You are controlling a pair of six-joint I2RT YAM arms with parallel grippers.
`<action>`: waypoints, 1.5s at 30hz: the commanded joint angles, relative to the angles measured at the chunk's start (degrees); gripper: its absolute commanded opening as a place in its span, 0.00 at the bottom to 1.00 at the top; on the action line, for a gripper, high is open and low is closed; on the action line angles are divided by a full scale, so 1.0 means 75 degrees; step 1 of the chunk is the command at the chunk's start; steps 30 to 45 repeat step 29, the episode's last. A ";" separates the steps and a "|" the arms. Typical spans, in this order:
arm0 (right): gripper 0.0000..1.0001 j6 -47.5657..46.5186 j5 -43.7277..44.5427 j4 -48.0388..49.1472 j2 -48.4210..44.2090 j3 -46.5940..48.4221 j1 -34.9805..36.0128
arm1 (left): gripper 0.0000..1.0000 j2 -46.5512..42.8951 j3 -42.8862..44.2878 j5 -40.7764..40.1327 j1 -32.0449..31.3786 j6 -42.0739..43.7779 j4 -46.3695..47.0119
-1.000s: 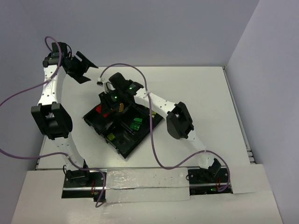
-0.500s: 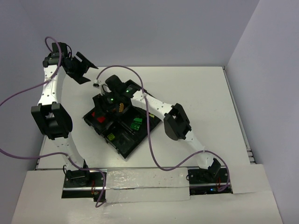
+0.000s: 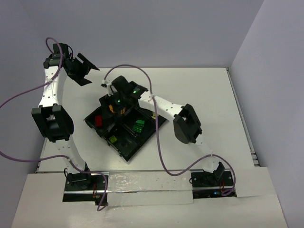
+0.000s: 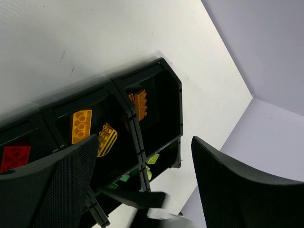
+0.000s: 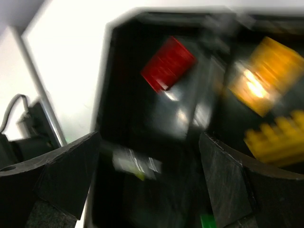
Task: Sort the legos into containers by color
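Note:
The containers are compartments of one black tray (image 3: 127, 156) mid-table. A red brick (image 3: 98, 120) lies in its left compartment, also showing as the red brick (image 5: 168, 63) in the blurred right wrist view. Orange (image 3: 111, 108), green (image 3: 139, 126) and yellow-green (image 3: 114, 139) bricks lie in other compartments. My right gripper (image 3: 114, 103) hangs open over the tray's far-left part, nothing between its fingers (image 5: 61, 175). My left gripper (image 3: 84, 69) is open and empty, high at the far left, apart from the tray. Its view shows orange bricks (image 4: 140, 103), (image 4: 80, 126) and a yellow striped piece (image 4: 107, 139).
The tray's rim (image 4: 164, 61) and dividers stand up around the bricks. Purple cables loop over the table from both arms, one (image 3: 156, 147) passing just right of the tray. Walls close the table at the back and the right.
My right gripper has gone from shut to open but has barely moved. The red brick now lies lower in the left compartment. The left arm has not moved.

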 commanded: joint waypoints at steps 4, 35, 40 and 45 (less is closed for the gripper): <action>0.93 0.0355 0.3405 -0.0548 -0.3342 -0.1676 -0.1745 | 0.86 -0.0372 0.0257 -0.0451 0.0032 0.0001 -0.0092; 0.98 0.1371 0.6110 -0.2269 -0.6422 -0.3979 -0.3914 | 0.88 -0.3166 -0.1001 -0.2034 -0.0019 0.0804 0.0933; 0.98 0.1371 0.6110 -0.2269 -0.6422 -0.3979 -0.3914 | 0.88 -0.3166 -0.1001 -0.2034 -0.0019 0.0804 0.0933; 0.98 0.1371 0.6110 -0.2269 -0.6422 -0.3979 -0.3914 | 0.88 -0.3166 -0.1001 -0.2034 -0.0019 0.0804 0.0933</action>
